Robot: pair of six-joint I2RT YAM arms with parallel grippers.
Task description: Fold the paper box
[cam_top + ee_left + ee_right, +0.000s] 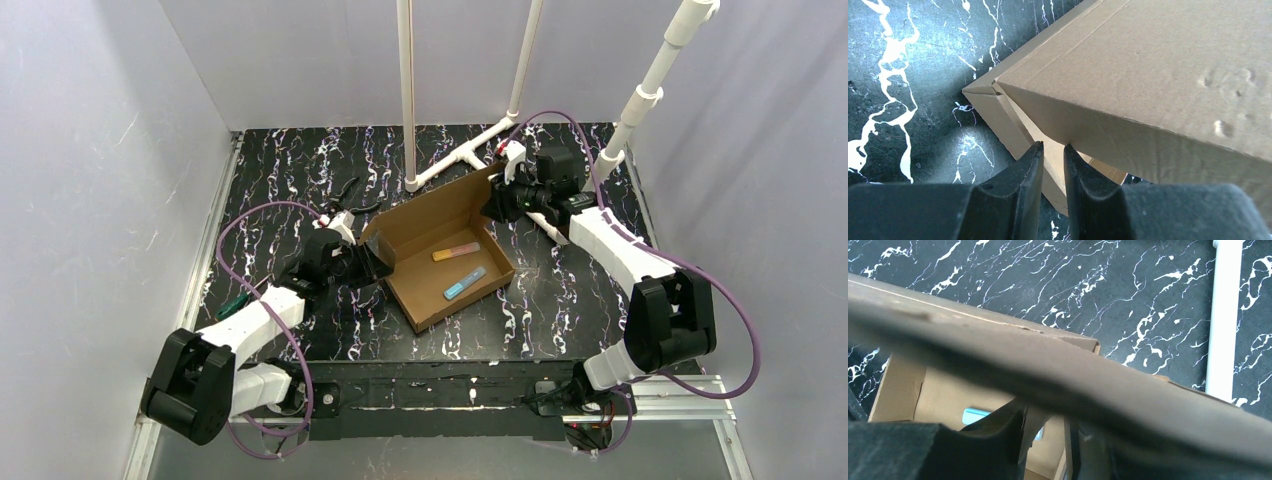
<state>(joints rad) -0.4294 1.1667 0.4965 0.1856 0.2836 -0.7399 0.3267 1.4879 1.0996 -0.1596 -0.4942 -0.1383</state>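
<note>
The paper box [428, 290] lies open mid-table as a shallow brown cardboard tray, its lid [440, 205] raised at the back. My left gripper [368, 262] is at the box's left corner. In the left wrist view its fingers [1052, 146] stand close together with a cardboard side wall [998, 112] running between them, under the lid flap [1148, 65]. My right gripper [497, 205] is at the lid's far right corner. In the right wrist view its fingers [1045, 427] stand apart below the blurred lid edge [1048, 360], and the box's inside shows through the gap.
An orange bar [456, 253] and a blue bar [465, 283] lie inside the box. A white pipe frame [470, 155] stands behind it. Black pliers [345, 195] lie at the back left, and a green-handled tool [232, 305] lies beside the left arm.
</note>
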